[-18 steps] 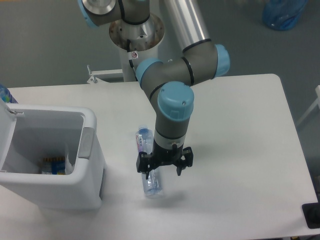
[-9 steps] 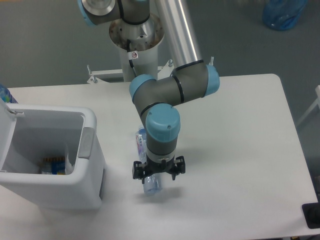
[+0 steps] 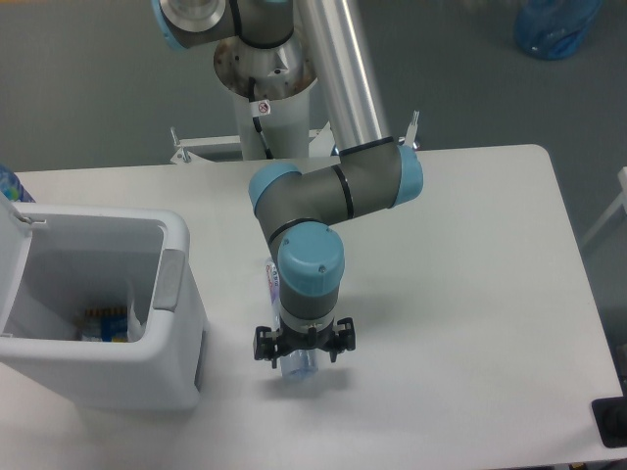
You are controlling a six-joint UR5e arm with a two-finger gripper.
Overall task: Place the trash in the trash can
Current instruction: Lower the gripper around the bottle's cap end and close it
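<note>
— Presently, which step?

— Pick-up of the crushed bottle [image 3: 297, 364]. It lies on the table [image 3: 460, 294], just right of the trash can [image 3: 103, 304]. The gripper [image 3: 299, 354] sits directly over it; the jaws are open and do not grip it yet.

— Next move?

— In my judgement, a firm hold, then a lift above the bin's rim, leftward.

— Obstructions?

— The bin's near wall only. Its lid is up, and some items already lie inside.
</note>
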